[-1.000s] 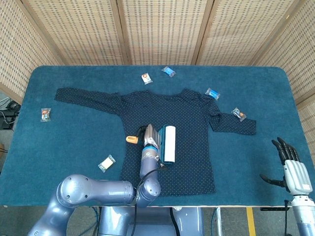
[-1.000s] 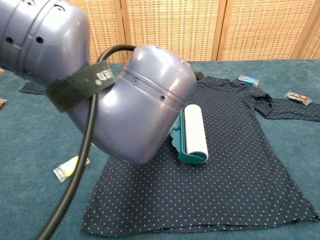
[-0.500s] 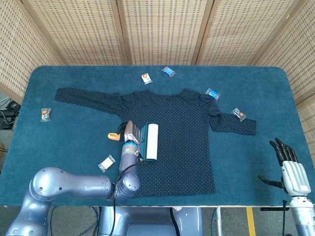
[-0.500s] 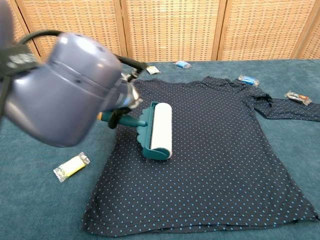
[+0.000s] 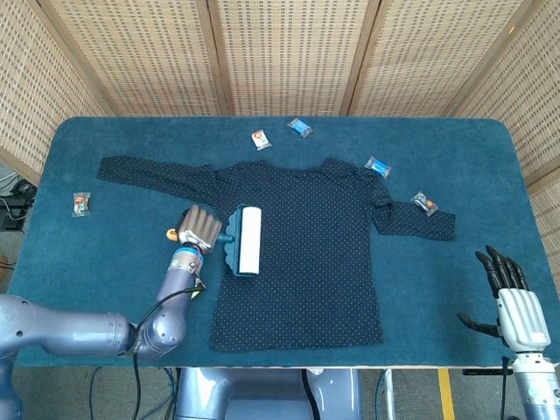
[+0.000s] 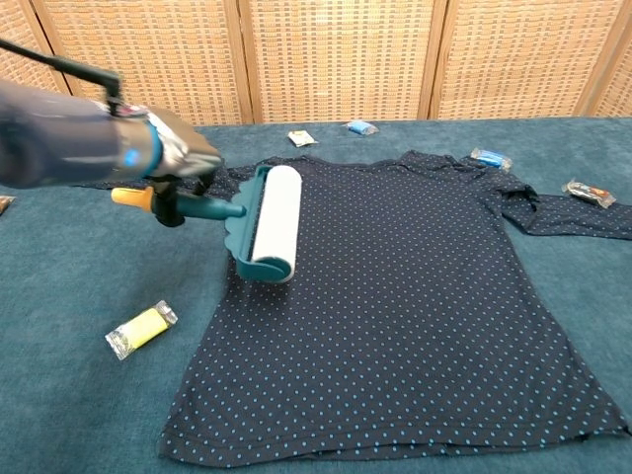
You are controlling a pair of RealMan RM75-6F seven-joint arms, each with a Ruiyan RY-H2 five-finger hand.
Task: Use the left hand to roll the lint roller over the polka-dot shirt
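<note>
Dark navy polka-dot shirt (image 6: 415, 296) lies flat on the blue carpeted surface (image 5: 122, 289), hem nearest the robot, collar at the far side, sleeves spread left and right.

Near edge: right hand (image 5: 514, 302) sits idle off to the side, well apart from the shirt, fingers straight and apart, holding nothing.

Mid: left hand (image 6: 173, 158) holds the teal-framed lint roller with white drum and orange handle tip (image 6: 267, 225), fingers wrapped around the handle. Drum is held above the shirt's left side panel, right at the fabric's edge, below the left sleeve; handle sticks out over bare surface.

Judgement: task is mid-way. Roller is grasped and lifted off the fabric, so pick-up is done. Whether enough passes were made cannot be read from the fabric; no visible lint or tracks. Centre, right side and hem look like the coverage left.

Far: small wrapped snack packets (image 5: 300, 128) are scattered around the collar and right sleeve; a yellow packet (image 6: 141, 329) lies near the left hem.
</note>
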